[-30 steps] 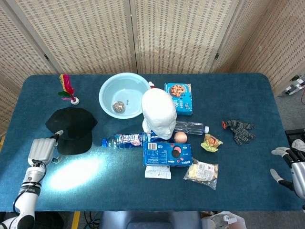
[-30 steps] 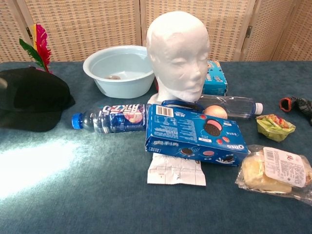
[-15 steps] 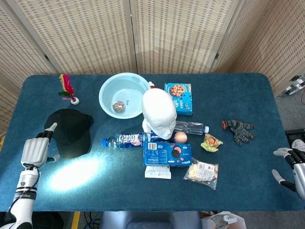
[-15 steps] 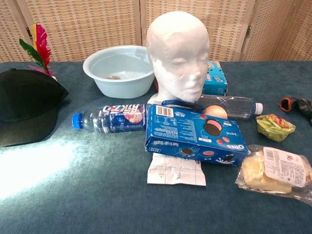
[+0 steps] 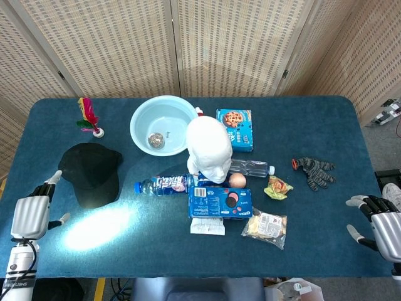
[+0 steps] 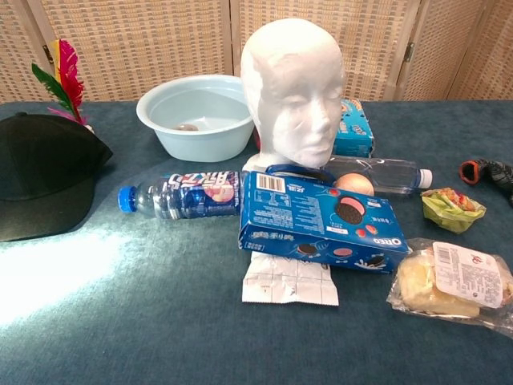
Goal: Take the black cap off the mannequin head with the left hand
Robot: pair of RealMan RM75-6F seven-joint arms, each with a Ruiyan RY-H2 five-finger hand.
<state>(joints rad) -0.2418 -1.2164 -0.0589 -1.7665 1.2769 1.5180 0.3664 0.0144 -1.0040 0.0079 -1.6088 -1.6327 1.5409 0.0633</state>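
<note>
The black cap (image 5: 92, 172) lies flat on the blue table at the left, also showing at the left edge of the chest view as the black cap (image 6: 42, 175). The white mannequin head (image 5: 208, 149) stands bare at the table's middle, the same mannequin head (image 6: 293, 95) facing the chest camera. My left hand (image 5: 31, 215) hangs open near the table's front left corner, clear of the cap. At the front right edge my right hand (image 5: 379, 226) is open and holds nothing. Neither hand shows in the chest view.
A light blue bowl (image 5: 162, 125) sits to the left of the head. A water bottle (image 5: 161, 184), an Oreo box (image 5: 220, 203), a cookie box (image 5: 235, 129), snack packets (image 5: 265, 227), a glove (image 5: 314, 171) and a feather shuttlecock (image 5: 89, 116) lie around. A bright light patch (image 5: 100, 227) marks the front left.
My left hand has let go of the cap and drawn back toward the front left corner. The cap settled flat on the table. My right hand shifted slightly inward.
</note>
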